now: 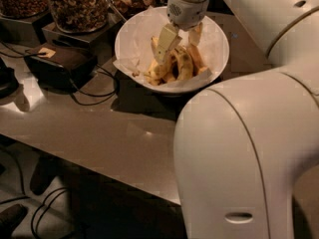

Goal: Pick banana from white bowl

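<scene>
The white bowl [134,39], lined with crumpled white paper, stands on the counter and holds several bananas. The freckled yellow banana [183,66] lies in the middle of the pile, with an orange-tinted banana [196,58] to its right. My gripper [181,39] hangs from above into the bowl. Its fingers are spread, the pale left finger [166,42] down on the left of the pile and the other at the back right. It is open and holds nothing. The gripper hides the far ends of the bananas.
Glass jars of nuts [77,5] stand on dark stands behind and left of the bowl. A dark box [57,63] with cables lies to the left. My own large white arm link [239,153] fills the right foreground. The counter's front edge [99,171] runs diagonally.
</scene>
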You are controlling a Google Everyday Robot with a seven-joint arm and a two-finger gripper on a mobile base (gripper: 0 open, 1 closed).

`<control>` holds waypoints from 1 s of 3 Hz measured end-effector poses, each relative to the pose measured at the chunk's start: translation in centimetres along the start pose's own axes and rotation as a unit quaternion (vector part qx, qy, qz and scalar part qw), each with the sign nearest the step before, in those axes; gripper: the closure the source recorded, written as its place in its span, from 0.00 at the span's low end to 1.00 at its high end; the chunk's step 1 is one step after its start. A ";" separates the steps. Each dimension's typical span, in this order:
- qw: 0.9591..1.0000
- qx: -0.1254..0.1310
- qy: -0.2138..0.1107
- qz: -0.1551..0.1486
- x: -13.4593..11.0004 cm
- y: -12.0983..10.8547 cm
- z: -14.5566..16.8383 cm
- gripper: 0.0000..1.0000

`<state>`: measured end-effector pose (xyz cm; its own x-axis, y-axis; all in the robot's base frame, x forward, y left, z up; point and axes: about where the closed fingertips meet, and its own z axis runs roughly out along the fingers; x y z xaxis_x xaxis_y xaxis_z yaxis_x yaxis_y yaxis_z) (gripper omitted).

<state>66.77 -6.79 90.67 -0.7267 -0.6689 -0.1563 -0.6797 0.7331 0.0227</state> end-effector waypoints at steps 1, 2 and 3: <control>1.000 -0.003 -0.001 0.006 -0.1 -0.1 0.0 0.25; 1.000 -0.007 -0.002 0.010 -0.1 0.0 -0.1 0.27; 1.000 -0.011 -0.003 0.014 0.1 -0.1 0.0 0.31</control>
<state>66.77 -6.91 90.68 -0.7443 -0.6479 -0.1621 -0.6618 0.7481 0.0487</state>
